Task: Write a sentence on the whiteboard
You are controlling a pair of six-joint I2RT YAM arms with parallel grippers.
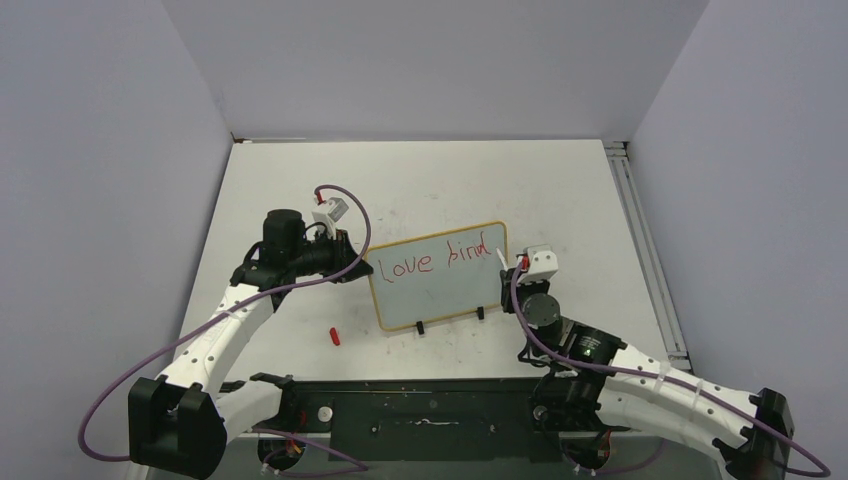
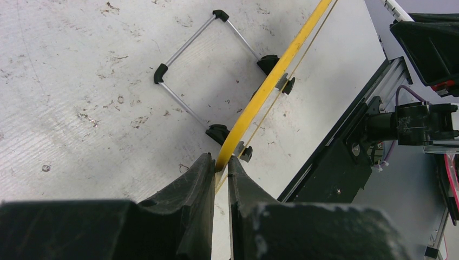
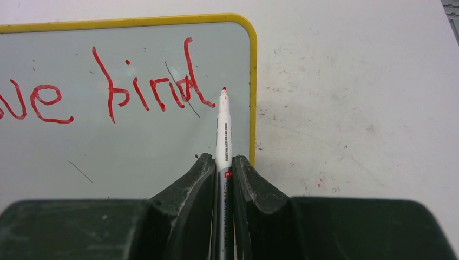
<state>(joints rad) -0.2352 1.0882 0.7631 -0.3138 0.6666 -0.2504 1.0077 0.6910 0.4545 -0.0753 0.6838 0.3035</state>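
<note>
red-tipped marker point(image 3: 223, 130) pinched by right fingers point(image 3: 189, 185), tip near right edge of whiteboard point(image 3: 135, 146), left fingers point(image 2: 192, 185) pinching its left edge

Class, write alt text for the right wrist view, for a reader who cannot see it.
The right gripper is shut on a white marker whose red tip sits over the whiteboard, just right of the red sentence, which ends "bird".

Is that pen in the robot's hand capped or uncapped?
Uncapped. The pen in the right gripper shows a bare red tip beside the red writing on the whiteboard.
</note>
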